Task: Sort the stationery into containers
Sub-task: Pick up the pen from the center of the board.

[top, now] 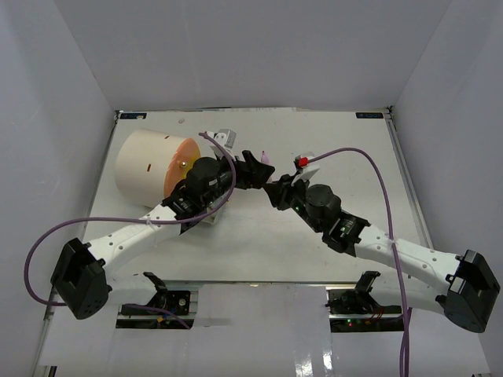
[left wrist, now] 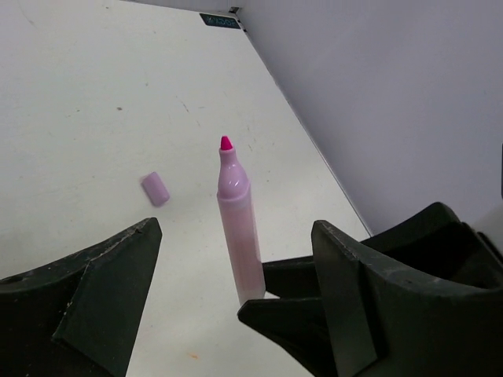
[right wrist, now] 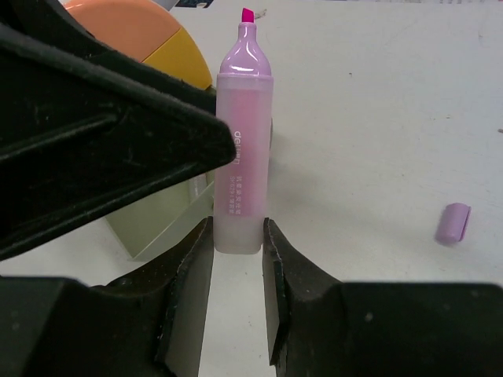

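Your right gripper (right wrist: 236, 267) is clamping the highlighter (right wrist: 240, 133) low between its jaws, and your left gripper (left wrist: 236, 236), jaws apart seemingly either side, is risking levering it loose by closing unevenly

The left arm (top: 134, 236) reaches from the near left corner far and rightward. The right arm (top: 377, 243) reaches from the near right corner far and leftward, and their wrists nearly meet over the middle of the table. The right gripper (right wrist: 236, 228) is clamped on the base of a pink highlighter (right wrist: 245, 141) that sticks out past its fingertips. The left gripper (left wrist: 236, 226) is spread wide, one jaw on either side of that highlighter and clear of it.
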You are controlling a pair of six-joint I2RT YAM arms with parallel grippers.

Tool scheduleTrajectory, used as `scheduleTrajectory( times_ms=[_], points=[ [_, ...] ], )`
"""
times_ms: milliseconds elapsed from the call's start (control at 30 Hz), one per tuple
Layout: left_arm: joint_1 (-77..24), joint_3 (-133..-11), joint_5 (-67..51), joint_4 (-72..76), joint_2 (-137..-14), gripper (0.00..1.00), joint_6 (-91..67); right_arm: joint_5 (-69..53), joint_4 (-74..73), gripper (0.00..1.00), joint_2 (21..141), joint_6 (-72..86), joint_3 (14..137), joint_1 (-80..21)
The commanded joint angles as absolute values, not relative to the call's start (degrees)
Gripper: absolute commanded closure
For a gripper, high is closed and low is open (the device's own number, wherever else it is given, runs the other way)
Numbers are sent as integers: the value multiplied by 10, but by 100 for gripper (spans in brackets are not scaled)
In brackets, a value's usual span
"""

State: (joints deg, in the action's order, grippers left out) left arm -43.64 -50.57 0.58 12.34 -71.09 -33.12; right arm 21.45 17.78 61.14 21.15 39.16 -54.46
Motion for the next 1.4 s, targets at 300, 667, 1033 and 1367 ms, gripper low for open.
scheduleTrajectory(
  times_ms=[300, 667, 1033, 1367],
  points=[
    [-471, -542, 61, 167, -751, 19, -374, 235, 243, 86, 583, 200, 374, -553],
    [-477, -527, 52, 190, -764, 40, -392, 236, 266, 86, 575, 201, 360, -552],
    [-477, -509, 25, 219, -757, 77, -401, 236, 278, 86, 577, 207, 355, -552],
    [-476, -497, 54, 200, -734, 95, -360, 231, 230, 45, 576, 211, 351, -552]
  ],
)
